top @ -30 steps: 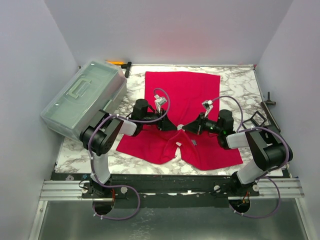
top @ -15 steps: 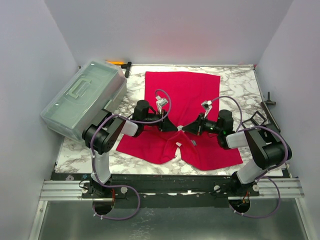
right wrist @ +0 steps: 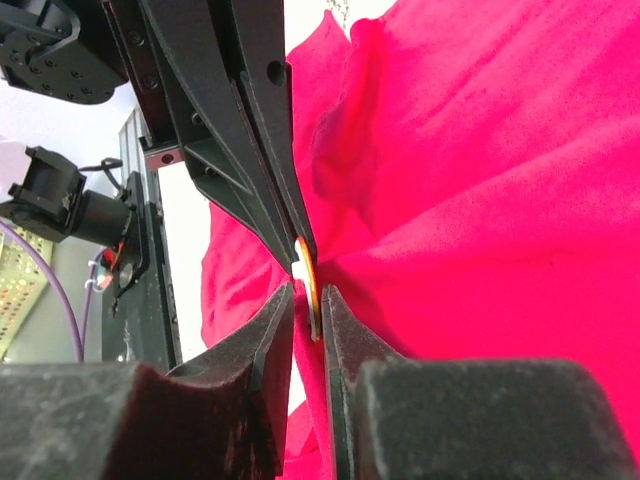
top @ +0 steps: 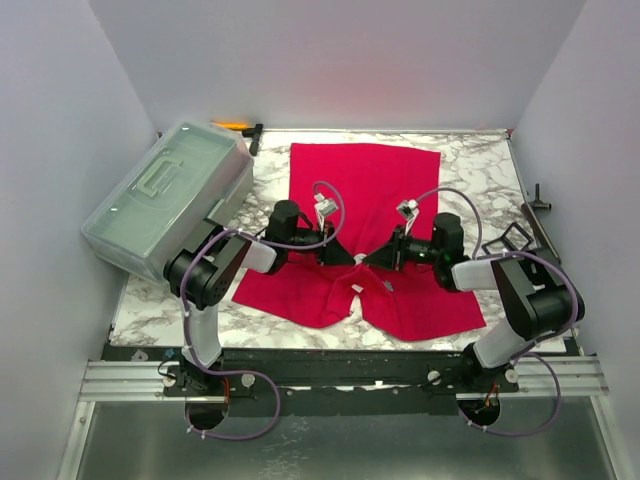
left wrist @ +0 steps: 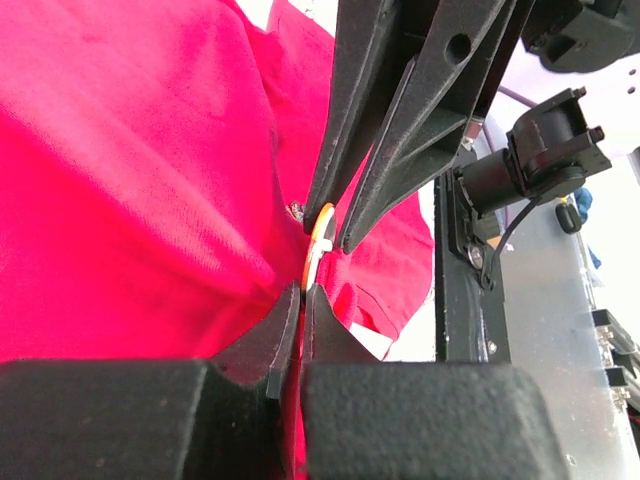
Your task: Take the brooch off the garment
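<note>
The red garment (top: pixel 365 180) lies spread on the marble table (top: pixel 480 170), its small white label (top: pixel 357 290) near the front edge. My two grippers meet tip to tip over its middle. The brooch (right wrist: pixel 311 283) is a thin orange and white disc seen edge on, also in the left wrist view (left wrist: pixel 318 245). My right gripper (right wrist: pixel 305 300) is slightly open around the disc with red cloth beside it. My left gripper (left wrist: pixel 301 298) is shut on the edge of the brooch. From above, a small white bit of the brooch shows between the fingertips.
A translucent lidded box (top: pixel 165 200) stands tilted at the left. A black and orange tool (top: pixel 240 127) lies at the back left. A black tool (top: pixel 537 205) and a black wire frame (top: pixel 515 238) lie at the right edge.
The right arm has hardly moved, and the two tips still meet. The left arm has hardly moved.
</note>
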### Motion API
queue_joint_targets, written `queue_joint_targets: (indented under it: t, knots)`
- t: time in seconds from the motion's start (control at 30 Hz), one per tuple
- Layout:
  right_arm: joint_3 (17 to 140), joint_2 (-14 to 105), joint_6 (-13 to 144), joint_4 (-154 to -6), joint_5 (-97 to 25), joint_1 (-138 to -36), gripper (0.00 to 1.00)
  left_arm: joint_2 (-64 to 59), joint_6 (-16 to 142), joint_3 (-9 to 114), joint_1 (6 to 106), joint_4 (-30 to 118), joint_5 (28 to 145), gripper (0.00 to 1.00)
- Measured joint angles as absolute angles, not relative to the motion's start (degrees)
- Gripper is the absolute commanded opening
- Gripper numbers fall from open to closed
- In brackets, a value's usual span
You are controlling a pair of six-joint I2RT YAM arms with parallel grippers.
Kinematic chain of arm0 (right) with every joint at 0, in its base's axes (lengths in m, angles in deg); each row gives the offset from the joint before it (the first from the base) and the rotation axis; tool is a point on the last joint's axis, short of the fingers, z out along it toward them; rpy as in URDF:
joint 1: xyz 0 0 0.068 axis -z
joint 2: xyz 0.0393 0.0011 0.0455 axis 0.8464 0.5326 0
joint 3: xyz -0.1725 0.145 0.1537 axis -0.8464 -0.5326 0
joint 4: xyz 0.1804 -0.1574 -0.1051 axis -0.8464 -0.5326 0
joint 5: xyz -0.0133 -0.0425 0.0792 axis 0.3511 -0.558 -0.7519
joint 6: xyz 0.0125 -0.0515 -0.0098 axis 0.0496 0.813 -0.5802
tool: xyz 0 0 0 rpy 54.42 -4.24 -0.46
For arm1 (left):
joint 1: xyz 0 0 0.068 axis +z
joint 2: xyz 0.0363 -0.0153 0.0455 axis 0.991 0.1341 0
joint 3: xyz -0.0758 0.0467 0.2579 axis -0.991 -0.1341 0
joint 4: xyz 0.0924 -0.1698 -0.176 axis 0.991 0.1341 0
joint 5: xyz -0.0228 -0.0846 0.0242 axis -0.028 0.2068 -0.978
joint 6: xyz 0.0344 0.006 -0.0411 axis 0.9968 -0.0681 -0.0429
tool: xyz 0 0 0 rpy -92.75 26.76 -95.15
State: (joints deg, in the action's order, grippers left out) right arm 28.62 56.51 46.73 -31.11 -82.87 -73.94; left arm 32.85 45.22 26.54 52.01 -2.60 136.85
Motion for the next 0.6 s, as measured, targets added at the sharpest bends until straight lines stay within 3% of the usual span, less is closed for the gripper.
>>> queue_joint_targets:
  t: [0.13,0.6]
  knots:
    - [31.74,55.57,52.74,-39.40,-84.08,-73.85,0.31,31.76,49.44,26.54,51.88,0.24,136.90,0.00]
    - [46.83,57.98,75.69,-67.70,-89.76,-73.55,0.34,28.61,69.70,29.80,51.03,20.78,137.99,0.00]
